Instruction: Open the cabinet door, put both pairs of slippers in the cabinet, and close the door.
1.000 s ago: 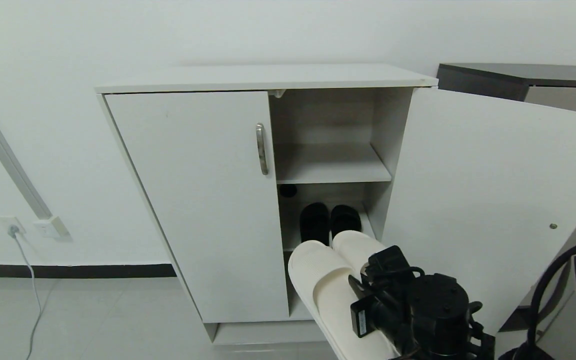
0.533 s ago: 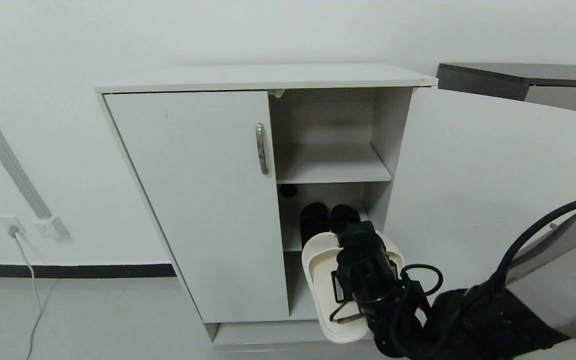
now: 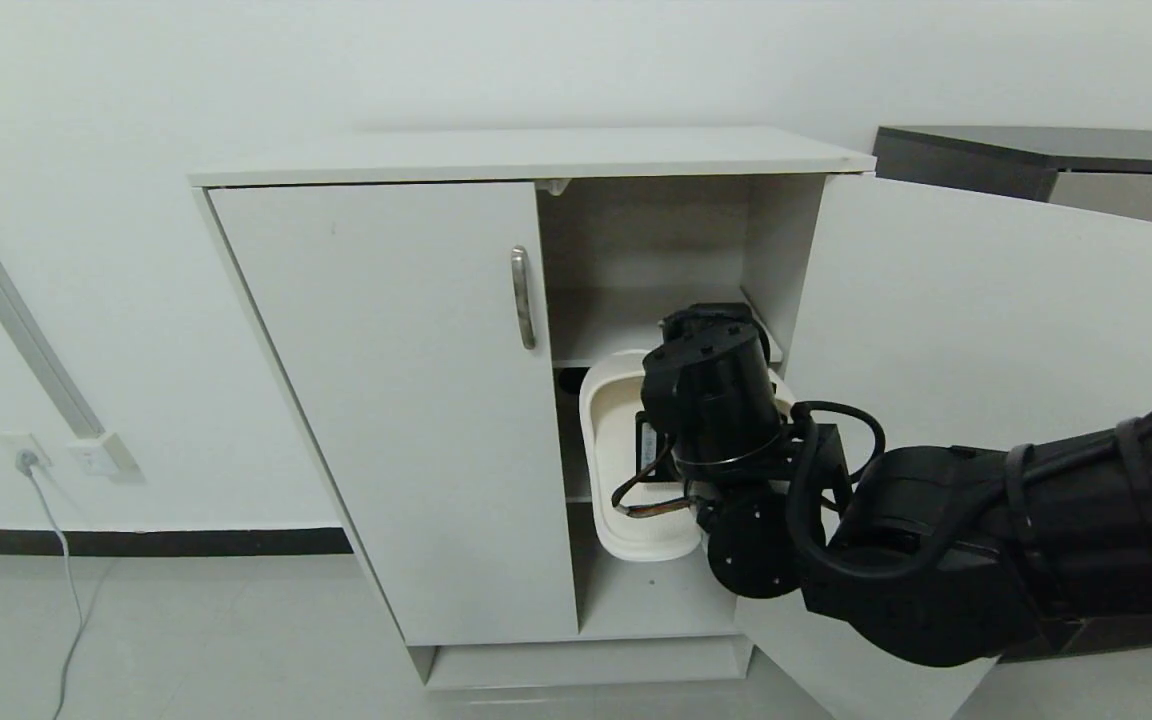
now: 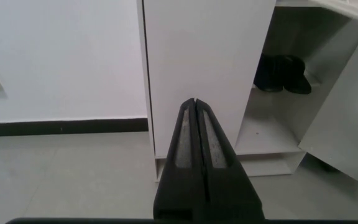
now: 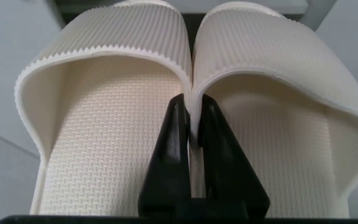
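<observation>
lift is the change: in the last second my right gripper (image 5: 191,111), pinched on the touching inner walls of the white slippers (image 5: 104,130), has carried the pair from low before the cabinet (image 3: 526,155) up to its middle opening. i judge the second pair nearly in. my left gripper (image 4: 194,107) hangs back, fingers pressed together on nothing. room is tight: left door (image 3: 396,400) edge, right door (image 3: 986,330) beside my arm, shelf (image 3: 601,340) lip at the toes, black slippers (image 4: 283,73) behind.
</observation>
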You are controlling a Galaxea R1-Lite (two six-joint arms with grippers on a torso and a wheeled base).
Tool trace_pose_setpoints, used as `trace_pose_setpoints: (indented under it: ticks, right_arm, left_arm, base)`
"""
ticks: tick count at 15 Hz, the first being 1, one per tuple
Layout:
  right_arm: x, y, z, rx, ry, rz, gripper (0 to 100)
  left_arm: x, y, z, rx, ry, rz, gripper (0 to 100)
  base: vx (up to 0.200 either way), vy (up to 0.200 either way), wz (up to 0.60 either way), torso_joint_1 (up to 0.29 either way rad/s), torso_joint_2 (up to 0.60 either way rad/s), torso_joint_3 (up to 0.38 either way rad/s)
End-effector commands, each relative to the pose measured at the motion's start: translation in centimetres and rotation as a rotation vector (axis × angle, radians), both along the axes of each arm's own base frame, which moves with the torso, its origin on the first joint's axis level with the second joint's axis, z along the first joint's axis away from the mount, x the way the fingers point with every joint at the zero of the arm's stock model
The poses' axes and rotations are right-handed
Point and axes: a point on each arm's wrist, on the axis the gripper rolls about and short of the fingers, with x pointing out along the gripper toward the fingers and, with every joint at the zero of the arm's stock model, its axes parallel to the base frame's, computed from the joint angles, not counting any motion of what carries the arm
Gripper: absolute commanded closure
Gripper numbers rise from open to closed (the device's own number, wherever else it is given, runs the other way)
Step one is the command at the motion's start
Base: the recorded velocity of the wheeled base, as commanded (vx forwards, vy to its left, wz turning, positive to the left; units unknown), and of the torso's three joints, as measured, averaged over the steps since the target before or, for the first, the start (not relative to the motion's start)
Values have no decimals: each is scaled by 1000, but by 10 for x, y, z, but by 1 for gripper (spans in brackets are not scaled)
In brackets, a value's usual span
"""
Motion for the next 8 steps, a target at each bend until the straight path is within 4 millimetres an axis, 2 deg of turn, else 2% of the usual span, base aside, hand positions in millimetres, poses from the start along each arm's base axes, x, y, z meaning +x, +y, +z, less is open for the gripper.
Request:
trace_pose_setpoints:
  ticks: [1, 6, 8]
  right_arm:
    - [3, 0, 3, 9, -7, -6, 100]
    - [5, -2, 1, 5, -3, -13, 100]
    - [5, -2, 1, 5, -3, -14, 100]
  left_arm:
    - [0, 0, 0, 0, 2, -1, 100]
    - [0, 0, 0, 2, 2, -1, 100]
    - [0, 0, 0, 2, 2, 1, 100]
  base:
    - [0, 0, 0, 0, 0, 0]
    - [0, 0, 0, 0, 0, 0]
    - [200, 0, 0, 2, 0, 2]
